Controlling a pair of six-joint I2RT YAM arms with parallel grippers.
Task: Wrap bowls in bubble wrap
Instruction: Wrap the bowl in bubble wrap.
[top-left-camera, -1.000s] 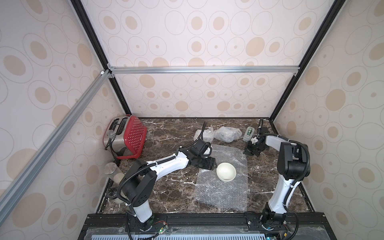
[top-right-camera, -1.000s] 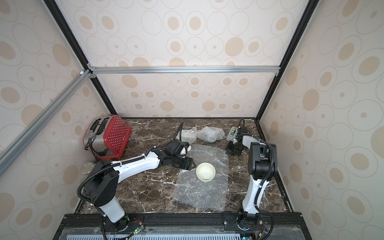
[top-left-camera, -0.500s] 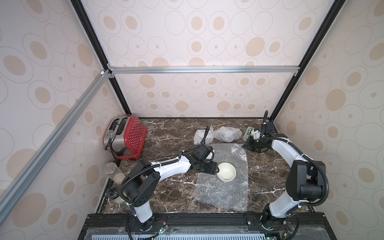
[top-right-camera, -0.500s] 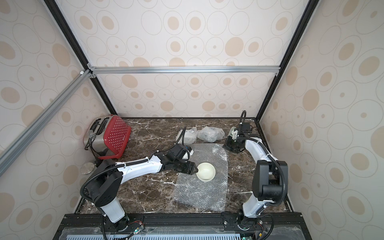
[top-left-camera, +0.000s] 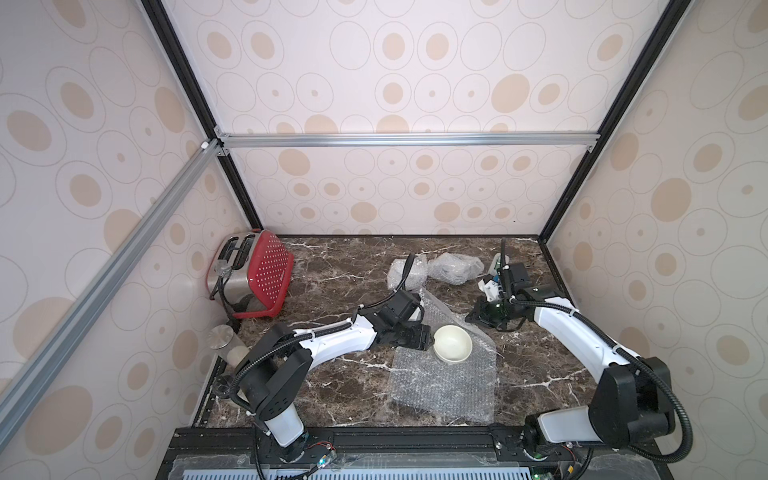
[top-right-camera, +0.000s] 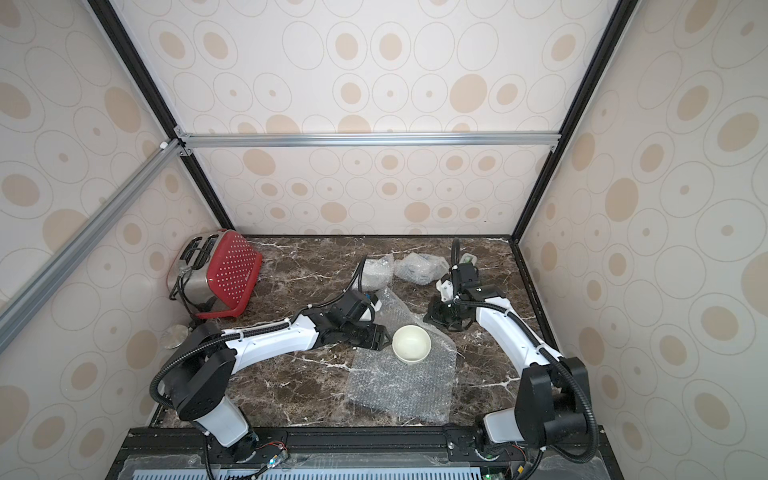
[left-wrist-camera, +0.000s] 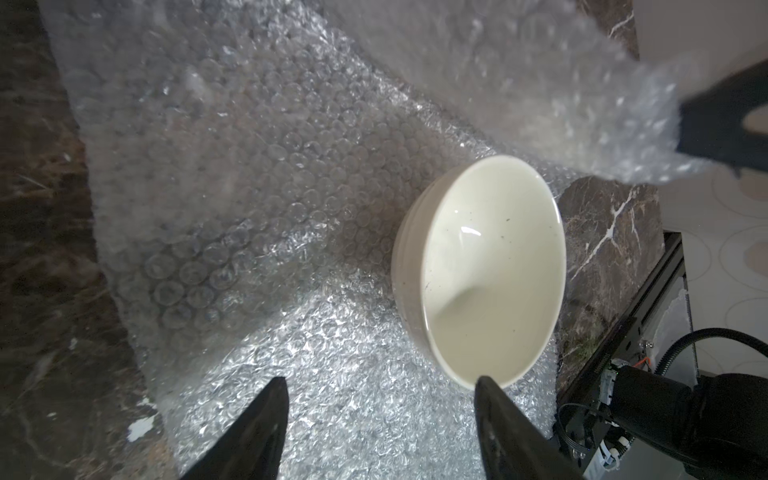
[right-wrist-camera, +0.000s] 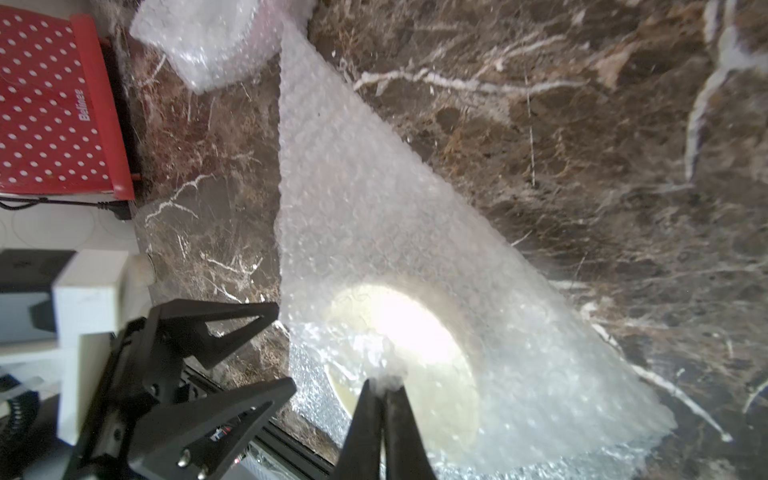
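One bowl (top-left-camera: 453, 343) on bubble wrap (top-left-camera: 444, 390): right hand (right-wrist-camera: 383, 384), pinching a corner, should drape it fully across; left hand (left-wrist-camera: 381, 380) gapes beside.

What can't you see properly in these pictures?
- Two wrapped bundles at the back, both top views: cloudy wrap hides what is inside.
- Cream bowl, right wrist view: only a bright blur behind the lifted bubble wrap sheet.
- Right gripper, left wrist view: blurred and cut off by the edge.
- Jar by the left wall, a top view: too small to tell its contents.
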